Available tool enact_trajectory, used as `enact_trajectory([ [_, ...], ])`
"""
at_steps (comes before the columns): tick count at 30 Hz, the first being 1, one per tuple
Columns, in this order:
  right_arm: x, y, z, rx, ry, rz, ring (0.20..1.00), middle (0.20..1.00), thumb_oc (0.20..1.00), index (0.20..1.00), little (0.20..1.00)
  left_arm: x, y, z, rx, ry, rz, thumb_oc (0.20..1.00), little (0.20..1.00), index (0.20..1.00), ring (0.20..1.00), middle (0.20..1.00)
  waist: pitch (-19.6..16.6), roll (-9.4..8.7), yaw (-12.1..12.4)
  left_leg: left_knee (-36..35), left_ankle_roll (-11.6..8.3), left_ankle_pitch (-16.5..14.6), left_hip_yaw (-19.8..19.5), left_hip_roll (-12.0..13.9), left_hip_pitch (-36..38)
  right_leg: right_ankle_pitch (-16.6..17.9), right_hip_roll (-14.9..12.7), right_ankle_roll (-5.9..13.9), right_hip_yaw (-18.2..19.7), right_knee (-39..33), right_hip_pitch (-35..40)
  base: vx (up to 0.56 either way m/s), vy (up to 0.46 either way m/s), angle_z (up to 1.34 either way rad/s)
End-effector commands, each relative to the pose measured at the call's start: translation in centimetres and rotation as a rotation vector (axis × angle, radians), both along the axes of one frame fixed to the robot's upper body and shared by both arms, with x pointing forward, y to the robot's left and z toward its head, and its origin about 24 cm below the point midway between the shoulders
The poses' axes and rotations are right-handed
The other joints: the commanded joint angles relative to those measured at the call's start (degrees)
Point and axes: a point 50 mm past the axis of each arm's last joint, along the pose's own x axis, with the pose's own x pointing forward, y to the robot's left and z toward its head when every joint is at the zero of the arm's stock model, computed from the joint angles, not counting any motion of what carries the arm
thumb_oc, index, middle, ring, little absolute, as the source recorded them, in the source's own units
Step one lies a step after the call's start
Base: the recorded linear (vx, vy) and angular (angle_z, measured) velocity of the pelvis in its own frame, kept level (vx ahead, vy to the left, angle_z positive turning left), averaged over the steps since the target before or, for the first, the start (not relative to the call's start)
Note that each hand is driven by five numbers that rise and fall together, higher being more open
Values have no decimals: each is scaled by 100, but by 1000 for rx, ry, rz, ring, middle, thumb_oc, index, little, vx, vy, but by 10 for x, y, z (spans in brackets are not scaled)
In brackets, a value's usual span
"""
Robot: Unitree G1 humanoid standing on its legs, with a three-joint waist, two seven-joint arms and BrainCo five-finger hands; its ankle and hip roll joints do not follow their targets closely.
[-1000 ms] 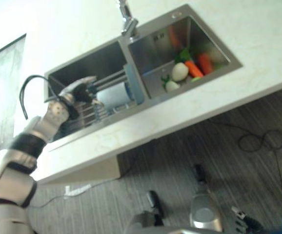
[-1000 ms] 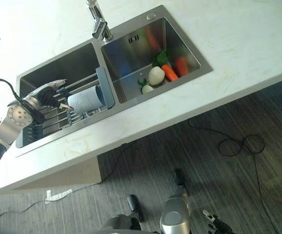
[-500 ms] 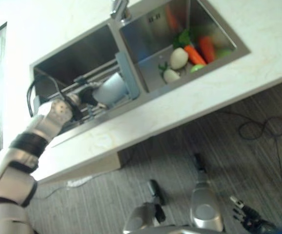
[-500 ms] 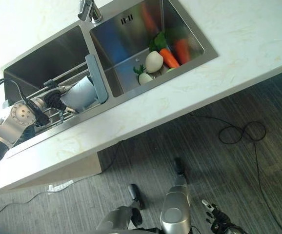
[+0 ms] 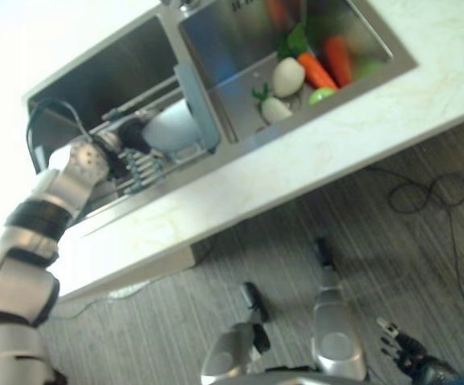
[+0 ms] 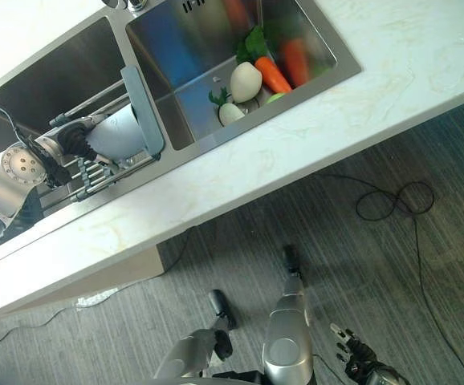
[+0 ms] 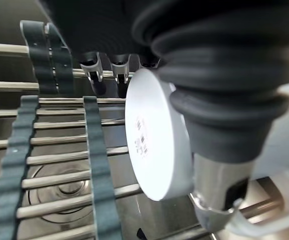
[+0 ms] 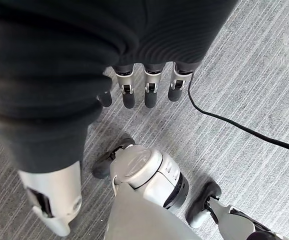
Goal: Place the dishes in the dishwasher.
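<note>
The left hand [image 7: 204, 110] is open round a white mug [image 7: 157, 135], thumb along one side of the cup's body and the fingers [image 7: 97, 75] reaching past the far side of its flat base, which faces the wrist camera (the mug's handle loops out just beyond the thumb tip). The mug lies on its side on a rack of metal bars [image 5: 140, 168] that spans the left basin of the double sink [image 6: 71, 76], with dark ribbed straps [image 7: 97, 165] crossing the bars beneath the hand. The cup's mouth end sits against a grey-blue upright panel [image 6: 141, 110] at the rack's end nearest the sink divider. In the sink's right basin, well apart from the mug, lie a carrot [image 6: 270, 74] with green leaves, a white radish [image 6: 246, 80], a smaller white vegetable [image 6: 230, 112] and a green one [image 6: 294, 58]. The sink is set in a pale marbled counter [image 6: 312, 120]. The right hand [image 8: 144, 85] hangs far from the sink, over grey striped carpet [image 8: 264, 70], its fingers relaxed and holding nothing.
</note>
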Motion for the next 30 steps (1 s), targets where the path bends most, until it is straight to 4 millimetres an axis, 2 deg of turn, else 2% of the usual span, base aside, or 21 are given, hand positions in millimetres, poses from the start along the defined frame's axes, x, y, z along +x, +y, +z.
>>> enact_trajectory([
  [1,5,5,0,14,-17,6,1000,1000,1000,1000,1000,3,14,20,18,-51,76,1000,1000,1000,1000,1000,-50,-162,-326,47,57,-176,-360,56,-66,-331,-159,179,44,88,48,0,0,0],
  [5,14,7,2,19,-38,3,1000,1000,1000,1000,1000,7,8,23,37,-29,73,1000,1000,1000,1000,1000,19,-167,-347,47,66,-185,-393,29,-115,-315,-158,179,92,112,-33,0,-17,0],
  [11,22,7,6,17,-66,-7,1000,1000,1000,1000,1000,11,8,15,63,21,88,1000,1000,1000,1000,1000,117,-169,-401,47,91,-206,-423,-4,-132,-330,-143,182,137,159,-93,7,3,-3],
  [12,22,6,6,15,-67,-5,1000,1000,1000,1000,1000,11,9,13,72,36,87,489,489,489,489,489,107,-175,-390,47,84,-191,-415,3,-158,-317,-127,171,152,167,-132,3,0,-7],
  [13,22,5,6,12,-69,-1,1000,1000,1000,1000,1000,11,8,13,93,46,85,200,200,200,200,200,113,-175,-397,47,86,-189,-409,8,-159,-321,-121,167,157,180,-145,13,9,-4],
  [19,22,4,7,5,-77,2,1000,1000,1000,1000,1000,11,0,16,181,58,18,200,200,200,200,200,104,-195,-386,47,77,-187,-402,33,-150,-325,-108,157,120,173,-117,3,2,-1],
  [25,22,6,6,0,-73,16,1000,1000,1000,1000,1000,9,8,26,267,14,57,200,200,200,200,200,80,-224,-295,47,72,-187,-490,43,-189,-310,-113,146,12,124,-69,-14,1,2],
  [30,24,13,4,4,-71,30,1000,1000,1000,1000,1000,5,23,28,291,-74,138,200,200,200,200,200,16,-283,-183,47,66,-173,-547,67,-209,-316,-109,136,-113,117,-27,-25,3,9],
])
